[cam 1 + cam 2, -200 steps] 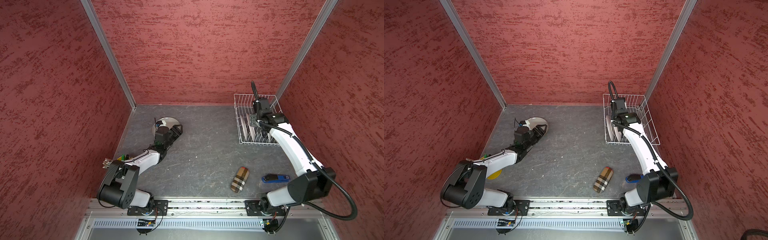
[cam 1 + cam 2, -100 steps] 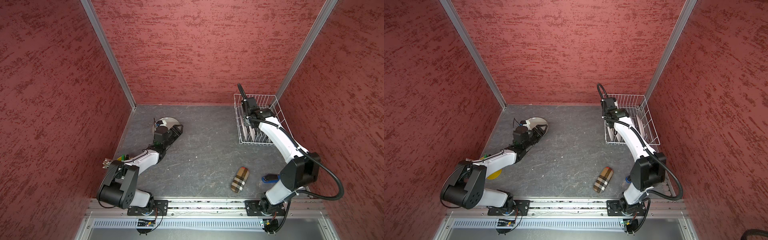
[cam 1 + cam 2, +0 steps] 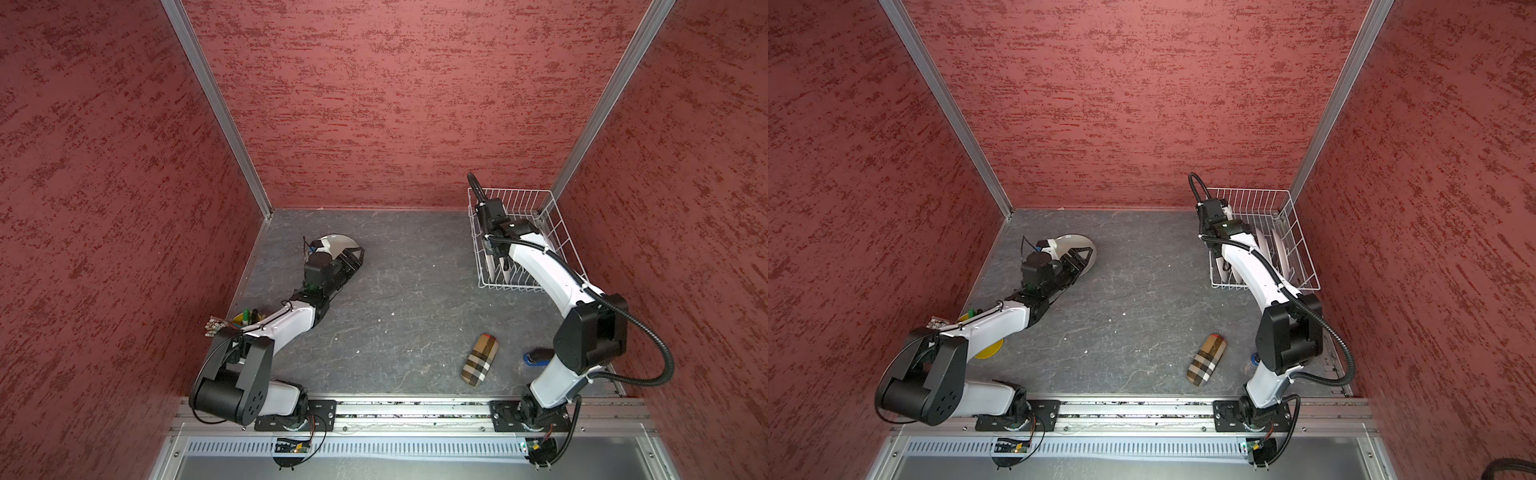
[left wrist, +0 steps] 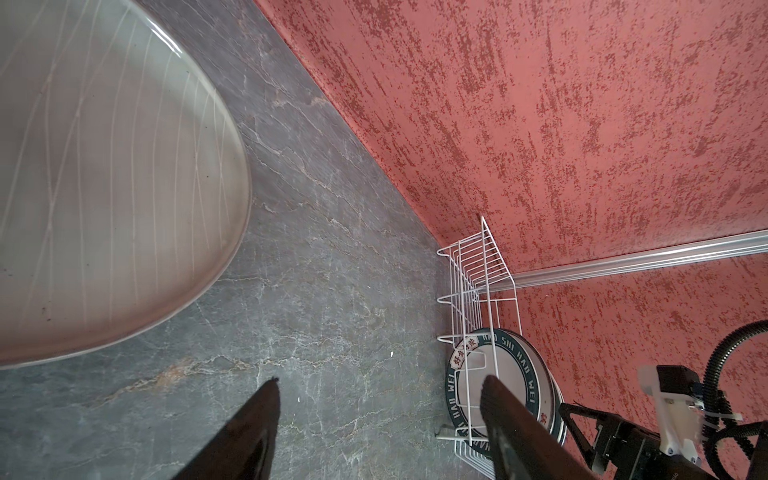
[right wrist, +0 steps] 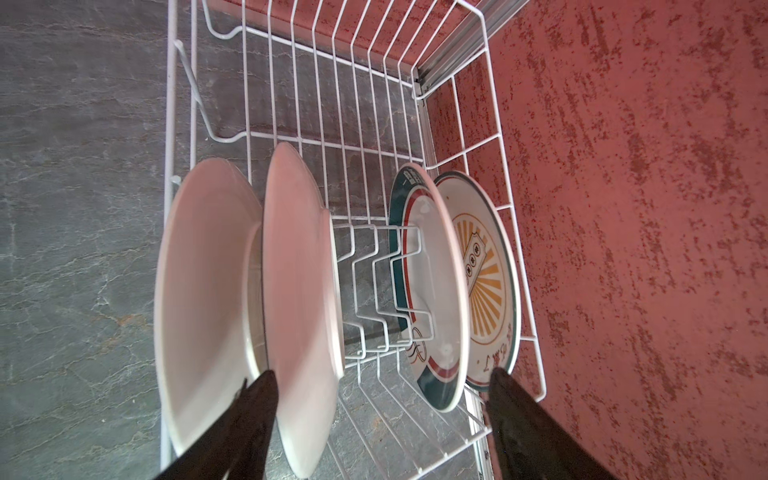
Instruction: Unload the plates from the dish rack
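Right gripper (image 5: 382, 374) hovers over the dish rack (image 5: 316, 104), jaws spread, four plates (image 5: 299, 291) upright between the prongs. It should straddle one rim squarely and lift straight up; left gripper (image 4: 380, 379) sits spread beside the grey plate (image 4: 104, 187).

Left arm (image 3: 286, 320) and right arm (image 3: 540, 266): white shells, black joints. Right arm carries a black corrugated hose (image 3: 668, 361). Left claw (image 4: 380, 378), right claw (image 5: 383, 372): black tapered fingers (image 5: 249, 428).
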You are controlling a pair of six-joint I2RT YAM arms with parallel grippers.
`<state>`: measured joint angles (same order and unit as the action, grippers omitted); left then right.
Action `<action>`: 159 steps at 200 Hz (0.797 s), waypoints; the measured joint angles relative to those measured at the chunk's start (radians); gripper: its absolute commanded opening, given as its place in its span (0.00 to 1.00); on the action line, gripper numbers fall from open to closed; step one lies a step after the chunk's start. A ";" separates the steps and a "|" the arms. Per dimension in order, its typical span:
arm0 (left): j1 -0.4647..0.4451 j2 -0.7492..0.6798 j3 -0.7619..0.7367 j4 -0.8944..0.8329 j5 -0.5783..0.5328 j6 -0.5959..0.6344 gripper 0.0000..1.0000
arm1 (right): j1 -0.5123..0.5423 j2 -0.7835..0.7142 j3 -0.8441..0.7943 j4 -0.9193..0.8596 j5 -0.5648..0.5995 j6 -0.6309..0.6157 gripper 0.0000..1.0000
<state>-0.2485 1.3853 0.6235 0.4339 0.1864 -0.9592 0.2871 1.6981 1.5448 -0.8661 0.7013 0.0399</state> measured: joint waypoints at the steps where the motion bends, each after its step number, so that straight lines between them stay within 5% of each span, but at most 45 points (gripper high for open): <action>1: 0.000 0.000 0.000 0.000 0.000 -0.001 0.76 | 0.000 0.000 0.000 0.002 0.000 0.000 0.79; 159: 0.000 0.021 -0.005 0.056 0.019 -0.044 0.76 | 0.005 0.012 -0.088 0.093 0.000 -0.026 0.70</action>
<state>-0.2489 1.4067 0.6186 0.4900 0.2058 -1.0031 0.2916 1.7103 1.4570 -0.7734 0.7013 0.0143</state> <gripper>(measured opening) 0.762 0.703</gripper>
